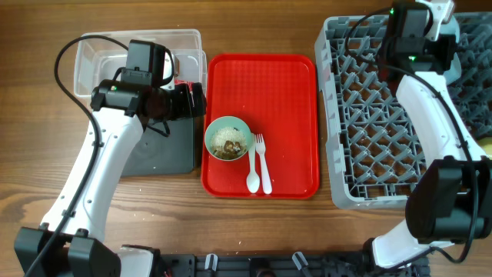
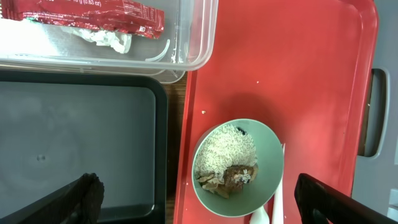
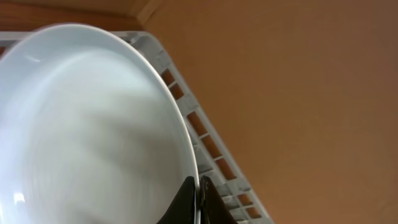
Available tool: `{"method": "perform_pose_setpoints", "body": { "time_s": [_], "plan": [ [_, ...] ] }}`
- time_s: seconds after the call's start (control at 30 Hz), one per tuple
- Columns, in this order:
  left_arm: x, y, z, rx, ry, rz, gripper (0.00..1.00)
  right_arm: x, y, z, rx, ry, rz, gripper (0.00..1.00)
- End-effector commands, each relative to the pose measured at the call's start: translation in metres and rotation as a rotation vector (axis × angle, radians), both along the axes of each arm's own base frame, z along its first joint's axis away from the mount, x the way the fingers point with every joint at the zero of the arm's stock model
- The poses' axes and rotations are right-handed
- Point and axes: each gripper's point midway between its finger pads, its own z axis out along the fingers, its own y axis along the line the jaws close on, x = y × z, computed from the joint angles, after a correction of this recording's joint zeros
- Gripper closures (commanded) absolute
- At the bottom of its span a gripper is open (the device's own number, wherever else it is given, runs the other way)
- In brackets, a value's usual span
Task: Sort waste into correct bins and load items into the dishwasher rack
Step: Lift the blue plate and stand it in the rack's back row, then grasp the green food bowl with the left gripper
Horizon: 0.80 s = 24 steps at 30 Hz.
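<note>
The left gripper (image 2: 199, 190) hung with its fingers wide apart, one at each lower corner of the left wrist frame. Between them, at lower centre, sat the green bowl (image 2: 239, 165) of rice scraps (image 2: 227, 155) on the red tray (image 2: 292, 62); being round, it set no axis. The black tray (image 2: 68, 143) lay to its left. At the overhead view's upper right, the right gripper (image 3: 198, 196) was clamped on the plate (image 3: 87, 124) rim over the rack (image 1: 377, 123), so I judged the left arm nearer.

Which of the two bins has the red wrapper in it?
The clear tub, with the red wrapper lying inside; the black tray beside it shows no wrapper.
</note>
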Motion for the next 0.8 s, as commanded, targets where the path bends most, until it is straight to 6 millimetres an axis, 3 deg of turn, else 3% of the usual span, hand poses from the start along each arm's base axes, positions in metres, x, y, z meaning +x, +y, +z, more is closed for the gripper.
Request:
{"method": "perform_pose_setpoints", "body": {
  "time_s": [0.0,0.07,0.1,0.2,0.23,0.33,0.4,0.5,0.6,0.67,0.77],
  "plan": [
    [0.0,0.002,0.004,0.007,-0.016,-0.005,0.0,0.008,0.008,-0.027,0.097,-0.001,0.055,0.96],
    [0.0,0.002,0.004,0.007,-0.016,-0.005,0.0,0.016,0.02,-0.041,0.177,0.027,0.135,0.92],
    [0.0,0.002,0.005,0.007,-0.017,-0.005,0.0,0.019,0.027,-0.049,0.222,0.047,0.175,0.67],
    [0.0,0.002,0.004,0.007,-0.016,-0.005,0.0,0.019,0.033,-0.056,0.257,0.068,0.203,0.31],
    [0.0,0.002,0.004,0.007,-0.016,-0.005,0.0,0.018,0.032,-0.055,0.254,0.068,0.2,0.26],
    [0.0,0.002,0.004,0.007,-0.016,-0.005,0.0,0.011,0.036,-0.043,0.27,0.062,0.218,0.21],
    [0.0,0.002,0.004,0.007,-0.016,-0.005,0.0,0.01,0.056,-0.033,0.351,0.048,0.313,0.19],
    [0.0,0.002,0.004,0.008,-0.013,-0.006,0.0,0.011,0.116,-0.021,0.556,0.029,0.564,0.18],
    [-0.004,0.003,0.001,-0.004,0.018,0.03,0.0,-0.008,0.219,-0.018,0.93,0.057,0.887,0.18],
    [-0.005,-0.003,-0.001,-0.038,0.043,0.068,0.03,-0.024,0.249,-0.026,1.081,0.102,0.899,0.18],
    [-0.009,-0.019,-0.006,-0.035,0.058,0.028,0.05,-0.044,0.255,-0.041,1.146,0.176,0.816,0.18]
  ]
}}
